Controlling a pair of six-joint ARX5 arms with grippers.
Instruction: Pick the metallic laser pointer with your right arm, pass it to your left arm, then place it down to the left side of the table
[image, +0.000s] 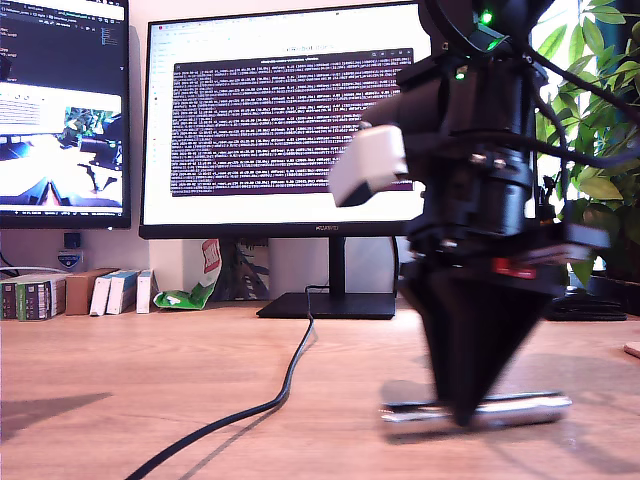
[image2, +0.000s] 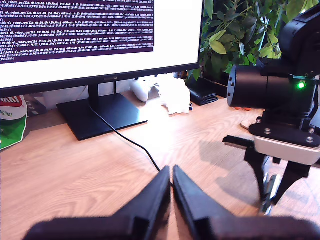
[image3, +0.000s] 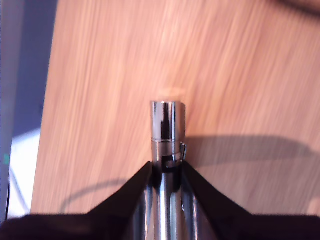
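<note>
Straddling laser pointer (image3: 168, 125), second gripper (image3: 167, 172); exterior hides contact.

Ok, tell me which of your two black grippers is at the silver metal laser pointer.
My second gripper: its jaws straddle the silver metal laser pointer. My first gripper holds nothing.

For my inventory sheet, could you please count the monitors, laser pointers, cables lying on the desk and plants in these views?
monitors: 2
metallic laser pointer: 1
black cable: 1
leafy plant: 1
Total: 5
</note>
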